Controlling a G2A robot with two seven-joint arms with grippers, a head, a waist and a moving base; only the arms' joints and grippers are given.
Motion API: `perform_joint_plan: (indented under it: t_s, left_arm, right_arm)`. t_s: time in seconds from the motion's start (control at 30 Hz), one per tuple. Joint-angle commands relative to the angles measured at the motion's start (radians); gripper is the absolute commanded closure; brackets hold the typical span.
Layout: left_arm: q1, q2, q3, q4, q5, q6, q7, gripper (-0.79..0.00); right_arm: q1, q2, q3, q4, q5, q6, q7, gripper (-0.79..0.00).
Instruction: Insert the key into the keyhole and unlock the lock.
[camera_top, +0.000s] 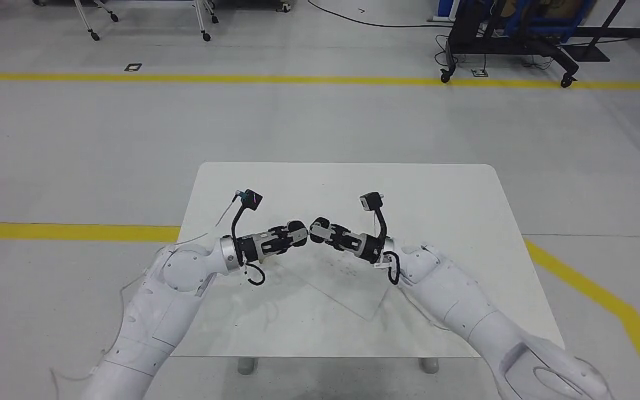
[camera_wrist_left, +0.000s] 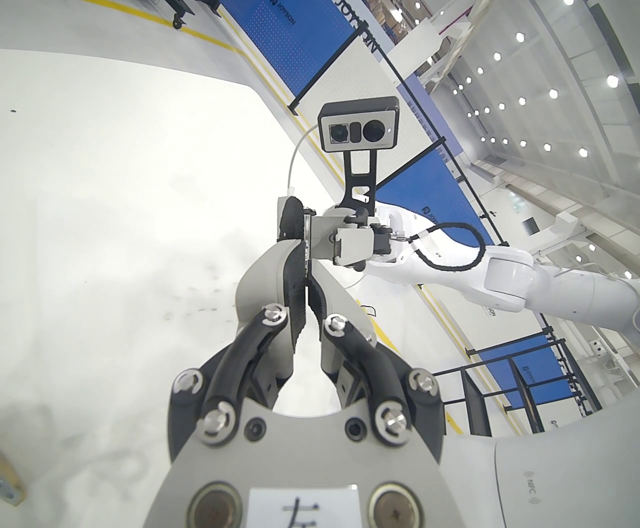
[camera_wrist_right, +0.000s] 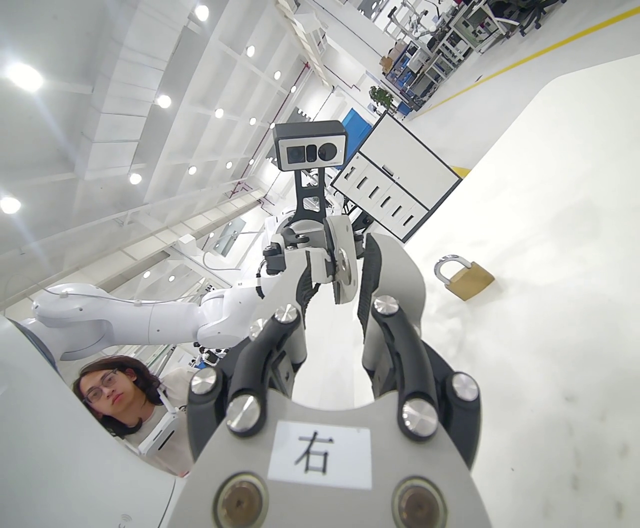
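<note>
Above the middle of the white table (camera_top: 450, 200) my two grippers meet tip to tip. My left gripper (camera_wrist_left: 305, 237) (camera_top: 297, 233) is shut on a thin silver key (camera_wrist_left: 308, 240). In the right wrist view the key's round flat head (camera_wrist_right: 345, 275) stands between the fingers of my right gripper (camera_wrist_right: 340, 260) (camera_top: 318, 229), which is open around it, with one pad (camera_wrist_right: 371, 270) close beside the head. A brass padlock (camera_wrist_right: 466, 278) with a silver shackle lies flat on the table, off to one side of the grippers.
The table's far edge (camera_top: 340, 165) and side edges lie well away from the grippers. Bare tabletop (camera_top: 450, 300) surrounds both arms. A yellow floor line (camera_top: 200, 77) runs beyond the table.
</note>
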Motion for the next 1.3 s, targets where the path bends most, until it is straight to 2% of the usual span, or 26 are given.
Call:
perform_joint_plan:
  t_s: [0.0,0.27,0.47,0.5,0.53,0.63,0.93,1.27]
  left_arm:
    - [-0.001,0.001,0.001,0.001,-0.002,0.001,0.000,0.000]
    - [-0.003,0.004,0.006,-0.001,0.008,-0.001,-0.002,0.000]
    - [-0.003,0.005,0.010,-0.003,0.012,-0.001,0.003,0.000]
    - [-0.003,0.006,0.011,-0.003,0.013,-0.002,0.004,0.000]
    - [-0.003,0.006,0.012,-0.003,0.013,-0.002,0.003,0.000]
    - [-0.004,0.007,0.013,-0.004,0.017,-0.003,0.005,0.000]
    - [-0.003,0.010,0.016,-0.006,0.019,0.002,0.015,0.000]
    - [0.000,0.012,0.017,-0.011,0.022,0.010,0.030,0.000]
  right_arm:
    - [-0.002,0.000,0.005,0.002,0.001,0.000,0.005,-0.225]
    - [-0.004,0.004,0.037,0.018,0.023,-0.001,0.047,-0.215]
    - [-0.009,0.006,0.054,0.011,0.037,0.003,0.079,-0.175]
    - [-0.010,0.006,0.056,0.010,0.037,0.005,0.081,-0.148]
    - [-0.011,0.005,0.057,0.009,0.036,0.007,0.084,-0.077]
    - [-0.012,0.004,0.060,0.010,0.032,0.014,0.089,0.000]
    - [-0.020,0.001,0.074,0.014,0.023,0.006,0.109,0.000]
    - [-0.030,0.007,0.083,0.020,0.072,-0.004,0.226,0.000]
